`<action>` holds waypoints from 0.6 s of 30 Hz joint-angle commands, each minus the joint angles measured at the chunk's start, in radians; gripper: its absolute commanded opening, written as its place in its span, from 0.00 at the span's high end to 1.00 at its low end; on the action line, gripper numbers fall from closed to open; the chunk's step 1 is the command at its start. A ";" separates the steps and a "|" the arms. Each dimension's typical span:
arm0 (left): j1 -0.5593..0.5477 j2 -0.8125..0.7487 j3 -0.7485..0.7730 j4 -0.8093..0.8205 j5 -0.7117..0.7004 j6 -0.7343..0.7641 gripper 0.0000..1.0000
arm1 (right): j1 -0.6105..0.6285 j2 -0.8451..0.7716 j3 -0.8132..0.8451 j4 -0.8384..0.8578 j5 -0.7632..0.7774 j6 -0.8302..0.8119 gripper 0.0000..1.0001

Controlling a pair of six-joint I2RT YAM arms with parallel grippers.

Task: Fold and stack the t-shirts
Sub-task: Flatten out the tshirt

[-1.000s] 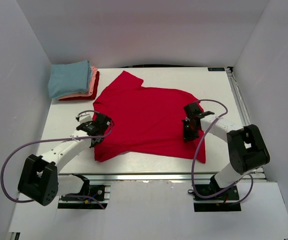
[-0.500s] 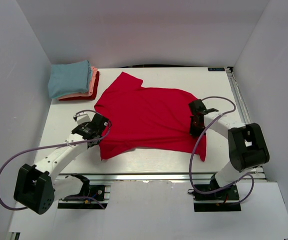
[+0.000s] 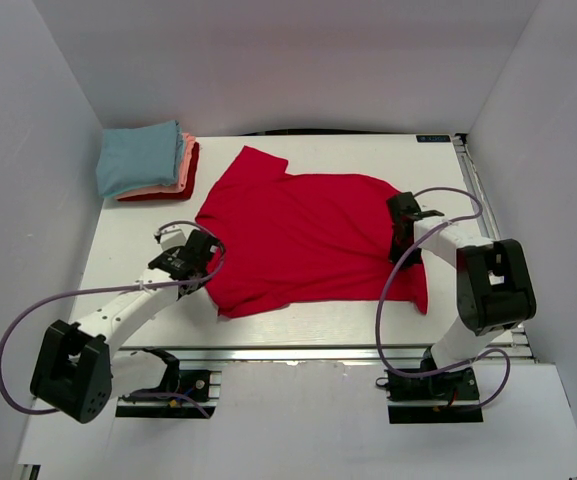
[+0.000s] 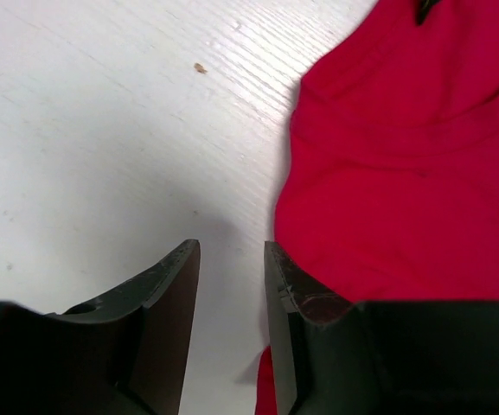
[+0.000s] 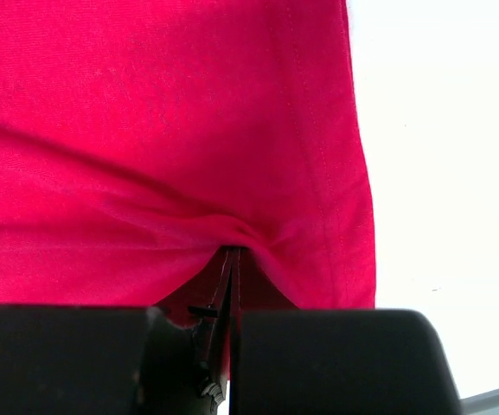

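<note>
Both the left arm point(image 3: 118, 305) and right arm point(image 3: 440, 240) are showing white tubular links between blocky black joint housings, each trailing a thin lilac cable point(image 3: 8, 345) in loose loops. Black base mounts point(image 3: 168, 385) are sitting bolted along the near edge of the table point(image 3: 308, 328). The left gripper point(image 4: 232, 255) and right gripper point(image 5: 230, 259) are showing matte black wedge fingers.

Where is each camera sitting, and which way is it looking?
Top external: high behind the robot, looking down at the table, red t-shirt and folded stack; left arm and right arm show.
Left wrist: on the left arm, looking down past the open left gripper at table beside the shirt.
Right wrist: on the right arm, looking along the right gripper, shut on the shirt.
Shared: all three see the red t-shirt.
</note>
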 commanded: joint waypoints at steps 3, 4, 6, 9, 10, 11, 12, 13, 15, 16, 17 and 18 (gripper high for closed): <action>0.007 0.037 -0.051 0.131 0.060 0.003 0.52 | -0.006 -0.049 0.038 -0.030 -0.036 -0.037 1.00; 0.007 0.056 -0.054 0.146 0.065 -0.002 0.52 | -0.001 -0.074 0.038 -0.027 -0.053 -0.040 1.00; 0.007 0.100 -0.055 0.170 0.067 -0.013 0.52 | 0.016 -0.150 0.042 -0.024 -0.096 -0.060 0.91; 0.007 0.171 -0.054 0.227 0.068 -0.016 0.53 | 0.051 -0.241 0.068 -0.030 -0.157 -0.071 0.78; 0.007 0.177 -0.052 0.243 0.067 -0.014 0.54 | 0.065 -0.261 0.076 -0.030 -0.175 -0.083 0.75; 0.007 0.188 -0.049 0.262 0.070 -0.014 0.55 | 0.097 -0.299 0.093 -0.033 -0.204 -0.092 0.73; 0.007 0.195 -0.037 0.269 0.068 -0.014 0.55 | 0.112 -0.313 0.102 -0.036 -0.229 -0.106 0.70; 0.007 0.202 -0.028 0.273 0.054 -0.010 0.55 | 0.126 -0.328 0.108 -0.036 -0.264 -0.129 0.69; 0.007 0.241 0.009 0.267 0.022 0.000 0.54 | 0.192 -0.358 0.110 -0.024 -0.432 -0.152 0.67; 0.009 0.260 0.027 0.267 0.010 0.006 0.54 | 0.192 -0.362 0.108 -0.013 -0.433 -0.148 0.67; 0.007 0.304 0.043 0.250 -0.005 0.013 0.54 | 0.244 -0.371 0.096 0.005 -0.493 -0.148 0.68; 0.007 0.326 0.060 0.244 -0.016 0.018 0.54 | 0.270 -0.371 0.093 0.022 -0.527 -0.149 0.69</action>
